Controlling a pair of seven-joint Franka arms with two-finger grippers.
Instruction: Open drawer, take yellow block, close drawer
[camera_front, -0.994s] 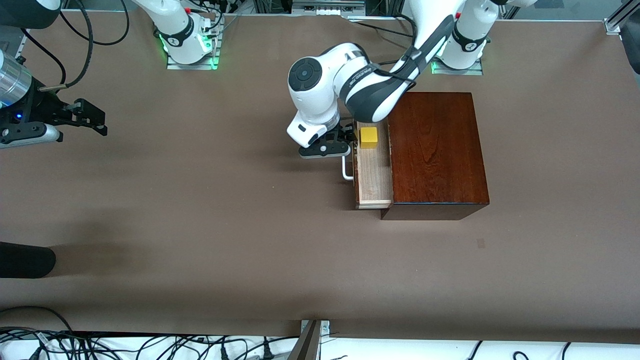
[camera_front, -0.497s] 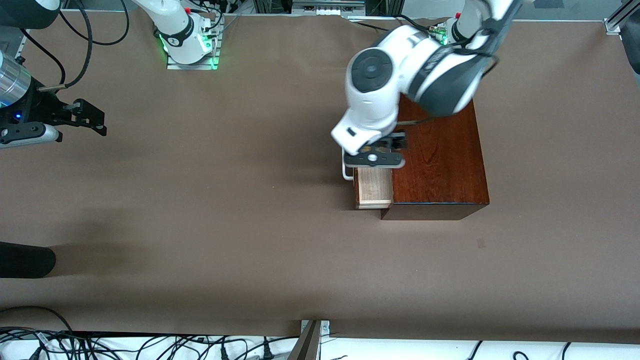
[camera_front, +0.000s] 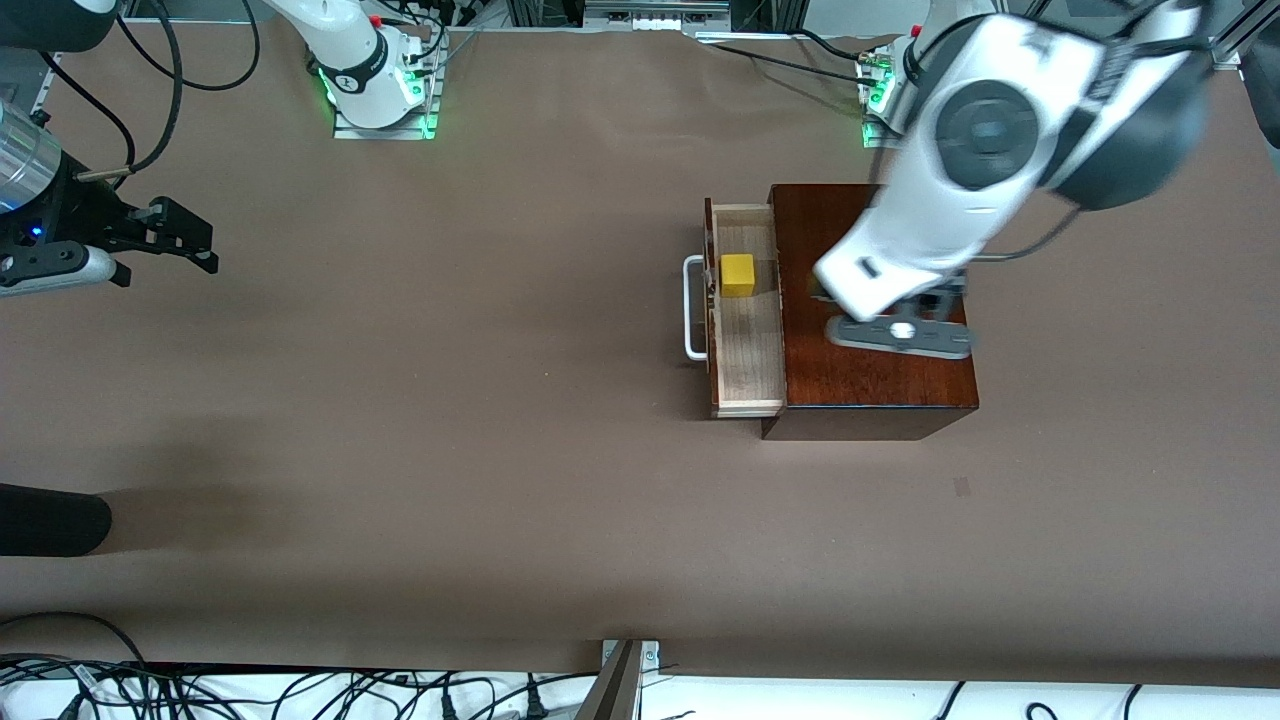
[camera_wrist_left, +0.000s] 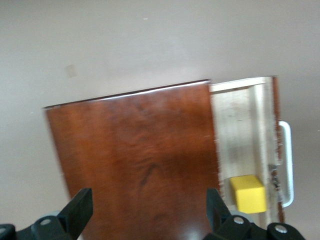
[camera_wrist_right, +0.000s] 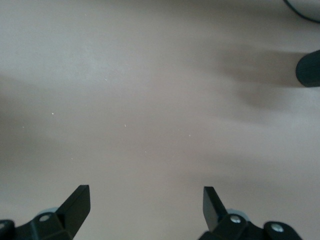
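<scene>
The drawer (camera_front: 745, 345) stands pulled out of the dark mahogany box (camera_front: 860, 390), its white bar handle (camera_front: 692, 308) facing the right arm's end of the table. The yellow block (camera_front: 738, 274) rests in the pale tray, toward the end farther from the front camera. My left gripper (camera_front: 925, 300) hangs open and empty over the box top. The left wrist view shows the left gripper (camera_wrist_left: 147, 207) above the box top (camera_wrist_left: 135, 150), with the yellow block (camera_wrist_left: 247, 193) and the handle (camera_wrist_left: 286, 160) off to one side. My right gripper (camera_front: 195, 245) waits open over bare table at the right arm's end; its wrist view shows the right gripper (camera_wrist_right: 145, 202) with nothing between the fingers.
A dark rounded object (camera_front: 50, 520) juts in at the table edge near the right arm's end, also seen as a dark shape (camera_wrist_right: 307, 67). Cables (camera_front: 250, 690) run along the edge nearest the front camera. Both arm bases stand at the edge farthest from it.
My left arm has risen from the drawer's front and swung over the box top, toward the left arm's end. The block shows again. The drawer stays open; the right arm has not moved.
</scene>
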